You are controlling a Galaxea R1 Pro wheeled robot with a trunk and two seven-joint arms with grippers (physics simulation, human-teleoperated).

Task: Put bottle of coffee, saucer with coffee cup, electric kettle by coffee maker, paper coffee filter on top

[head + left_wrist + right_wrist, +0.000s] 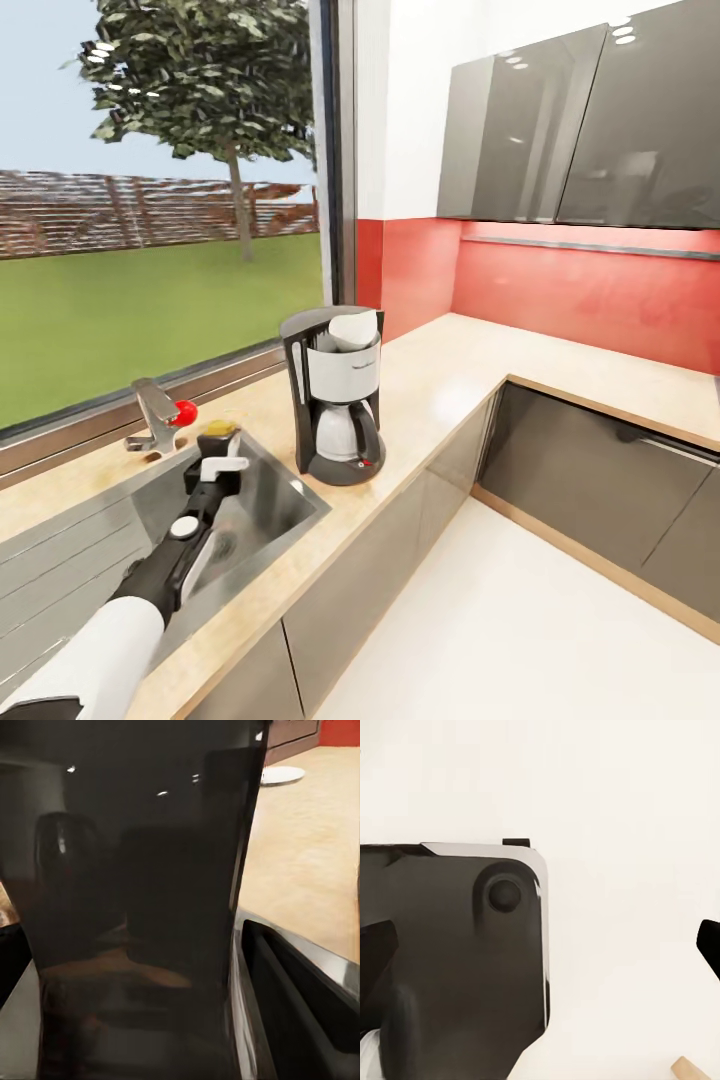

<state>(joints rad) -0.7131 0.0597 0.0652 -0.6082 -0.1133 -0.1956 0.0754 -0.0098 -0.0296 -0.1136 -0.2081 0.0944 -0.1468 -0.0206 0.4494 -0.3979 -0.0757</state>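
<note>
My left arm [150,590] reaches forward, low.
My left gripper [222,462] points away from me; I can't tell how its jaws stand. My right gripper's fingertips [375,945] stand wide apart.

- My left arm [150,590] reaches forward over the steel sink [280,500], its gripper [222,462] near the sink's far edge; I can't tell how its jaws stand.
- A yellow-and-dark object [218,430] sits just past the gripper.
- The coffee maker [335,395] stands upright on the table [450,370], beside the sink, with something white in its top.
- A tap [155,412] with a red knob stands by the window [160,200].
</note>
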